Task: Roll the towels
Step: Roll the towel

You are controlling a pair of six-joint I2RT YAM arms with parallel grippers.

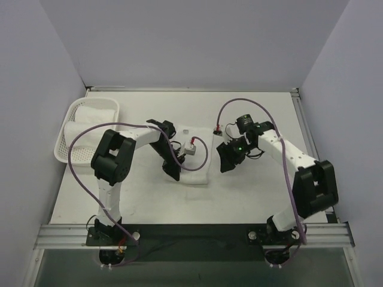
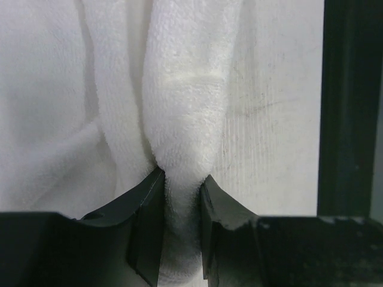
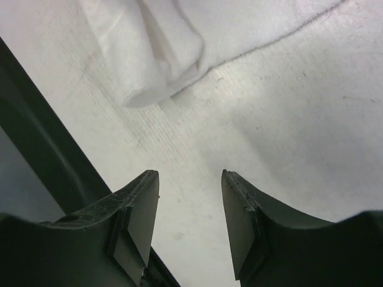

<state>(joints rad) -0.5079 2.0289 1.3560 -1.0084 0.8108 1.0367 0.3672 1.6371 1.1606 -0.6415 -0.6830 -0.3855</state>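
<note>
Robot lab cell, bare white walls (image 1: 191,42), aluminium mounting rail (image 1: 191,232)

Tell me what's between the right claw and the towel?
Only bare table separates the right gripper from the towel, shown in the right wrist view.

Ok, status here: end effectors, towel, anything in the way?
Left end effector shut on towel fold. Right end effector open, empty, hovering beside towel. Basket far left holds other towels. Nothing in the way.
</note>
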